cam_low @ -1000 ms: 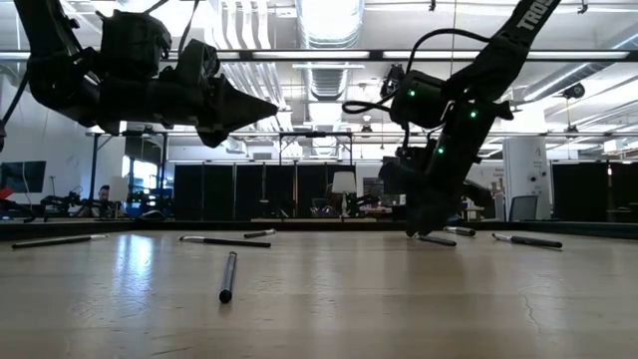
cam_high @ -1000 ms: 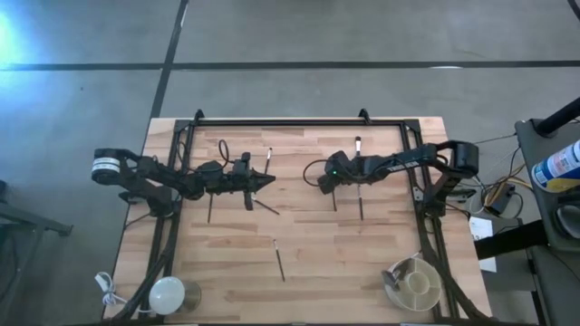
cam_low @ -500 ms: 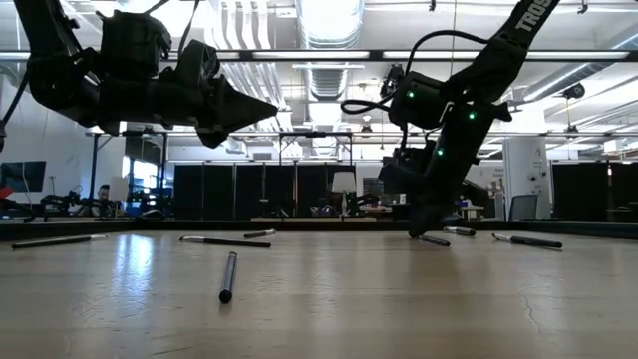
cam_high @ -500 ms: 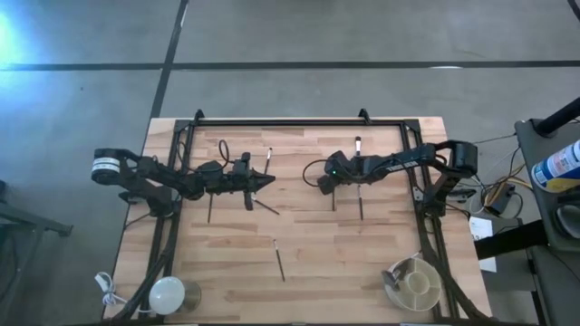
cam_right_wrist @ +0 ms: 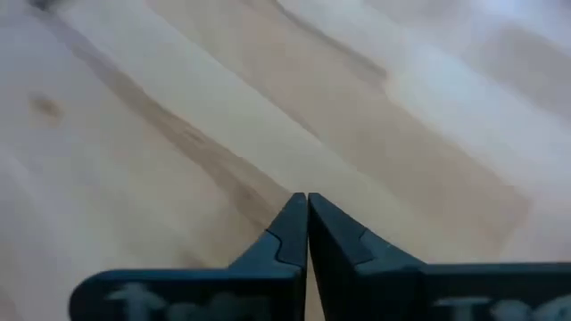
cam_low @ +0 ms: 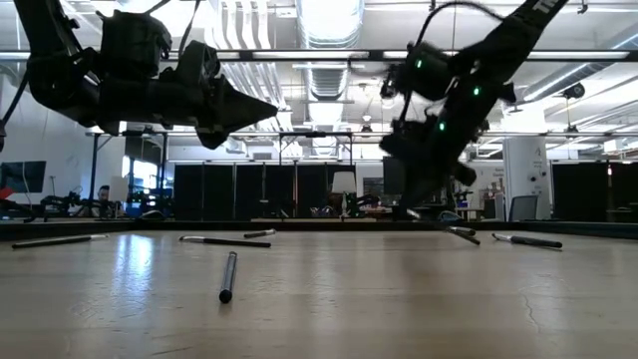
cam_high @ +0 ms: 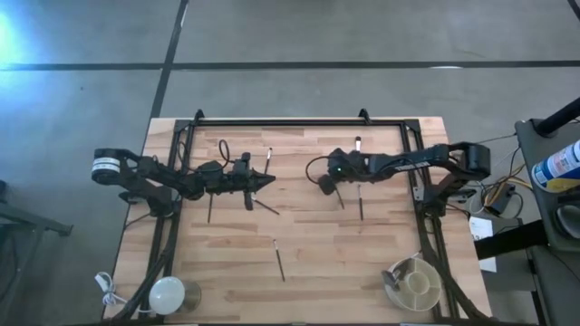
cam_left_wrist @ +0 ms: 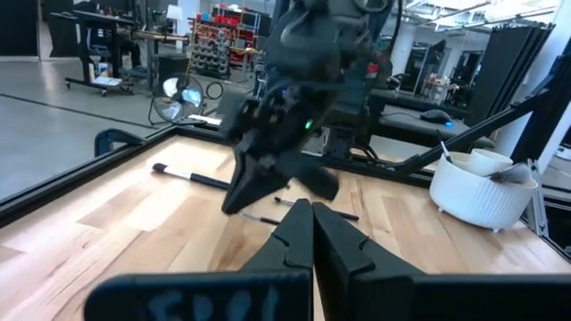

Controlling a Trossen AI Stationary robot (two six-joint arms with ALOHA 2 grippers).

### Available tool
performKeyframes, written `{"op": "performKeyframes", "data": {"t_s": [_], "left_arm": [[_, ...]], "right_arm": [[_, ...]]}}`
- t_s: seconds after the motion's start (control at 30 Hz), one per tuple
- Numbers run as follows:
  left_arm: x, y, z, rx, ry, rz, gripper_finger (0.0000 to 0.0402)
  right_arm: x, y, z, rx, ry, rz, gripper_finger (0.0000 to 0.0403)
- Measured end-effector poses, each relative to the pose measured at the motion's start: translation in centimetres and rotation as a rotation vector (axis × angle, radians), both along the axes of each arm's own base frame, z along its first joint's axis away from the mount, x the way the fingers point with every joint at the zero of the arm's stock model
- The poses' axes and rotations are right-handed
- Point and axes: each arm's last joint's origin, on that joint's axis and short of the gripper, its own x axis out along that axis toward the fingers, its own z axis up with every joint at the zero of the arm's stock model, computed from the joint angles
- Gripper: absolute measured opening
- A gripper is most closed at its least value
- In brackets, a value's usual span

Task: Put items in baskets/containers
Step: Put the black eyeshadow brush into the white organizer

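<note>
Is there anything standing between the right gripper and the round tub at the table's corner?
Nothing tall shows there. From the right gripper to the tub, only one thin brush lies flat on the wood, near that line. An arm carried above it should pass.

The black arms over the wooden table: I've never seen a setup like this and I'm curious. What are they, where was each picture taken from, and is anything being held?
It is a robot with two dark arms working at a table. One picture looks straight down from above, one looks level across the tabletop, and two come from cameras on the arms' wrists. Each arm ends in a two-finger gripper. Thin makeup brushes lie scattered on the table, and a round divided tub for them stands at one corner. The left gripper hangs shut above the table, holding nothing. The right gripper is shut too, near a brush, but its wrist picture shows nothing between its fingers.
</note>
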Motion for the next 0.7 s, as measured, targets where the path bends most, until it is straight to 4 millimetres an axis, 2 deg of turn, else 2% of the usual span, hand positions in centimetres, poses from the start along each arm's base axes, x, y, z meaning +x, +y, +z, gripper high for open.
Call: {"op": "performKeyframes", "data": {"t_s": [0.3,0.53,0.7], "left_arm": [[0.0,0.0,-0.1,-0.004,0.008,0.004,0.0000],[0.0,0.0,-0.1,-0.003,0.014,0.006,0.0000],[0.1,0.0,-0.1,-0.003,0.014,0.007,0.0000]], "right_arm": [[-0.9,2.0,3.9,-0.130,-0.202,0.134,0.0008],[-3.2,3.3,5.5,-0.180,-0.323,0.173,0.0008],[-4.5,3.6,5.8,-0.188,-0.334,0.190,0.0008]]}}
